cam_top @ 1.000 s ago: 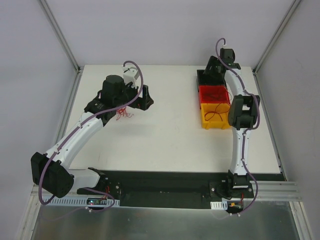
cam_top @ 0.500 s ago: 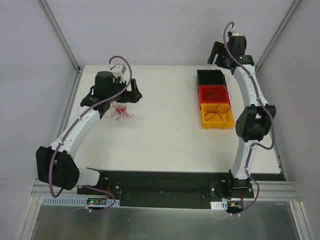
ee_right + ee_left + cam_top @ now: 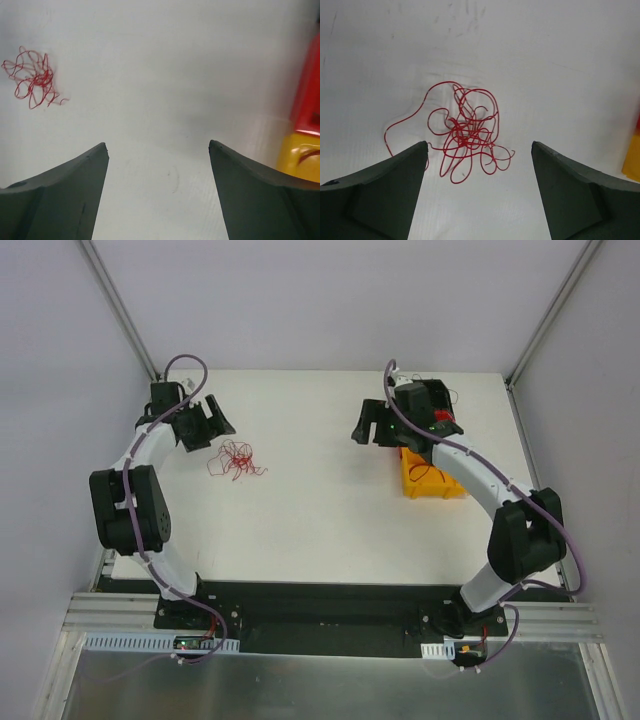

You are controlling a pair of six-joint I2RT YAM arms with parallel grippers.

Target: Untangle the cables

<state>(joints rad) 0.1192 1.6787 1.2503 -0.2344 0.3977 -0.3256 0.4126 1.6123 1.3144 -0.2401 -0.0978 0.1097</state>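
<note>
Nearest, at the counter's [image 3: 330, 530] 6 o'clock edge, both arms were bolted down. The left arm [image 3: 130, 510] bent out toward 9 o'clock and the right arm [image 3: 520, 540] toward 3 o'clock.

Farther in, at about 2 o'clock from the counter's middle, sat a yellow bin [image 3: 432, 492] with a red strand [image 3: 420, 473] curled inside. At about 10 o'clock lay the cables [image 3: 237, 460], a small loose scribble flat on the counter, touching neither arm. Every strand that could be made out was red.

Beyond the cables, at their 10 o'clock, the left jaws hung above the counter, spread wide with nothing between them. In the left wrist view the cables [image 3: 467, 132] lay ahead in the gap between the two dark fingers [image 3: 380, 195], and one strand trailed out toward 8 o'clock.

The right jaws, raised at 11 o'clock of the yellow bin, also stood wide apart and held nothing. In the right wrist view the cables [image 3: 34, 77] were small at 10 o'clock, and the yellow bin [image 3: 300, 165] and a red bin [image 3: 307, 90] were at the 3 o'clock edge.

Farthest was a black bin, beyond a sliver of the red bin [image 3: 447, 418] that showed behind the right wrist.
</note>
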